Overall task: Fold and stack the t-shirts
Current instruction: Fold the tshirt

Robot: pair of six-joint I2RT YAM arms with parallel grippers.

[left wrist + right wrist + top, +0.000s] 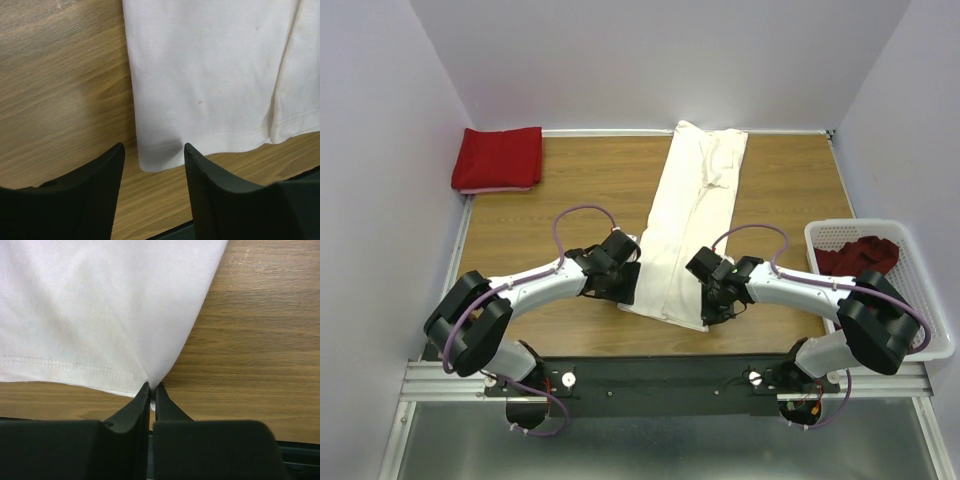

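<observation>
the cream-white t-shirt (690,220) lies mid surface (520,230) as a long folded strip. a red t-shirt (498,157) sits folded at the far left corner, a dark red t-shirt (860,255) in the basket (924,300) at right. the left pincer (154,147) is spread at the strip's near left corner; the right pincer (151,387) pinches its near right corner.

The top camera overlooks the whole table (520,230) from behind, while both wrist cameras closely face the near hem of the cream-white t-shirt (692,210).
</observation>
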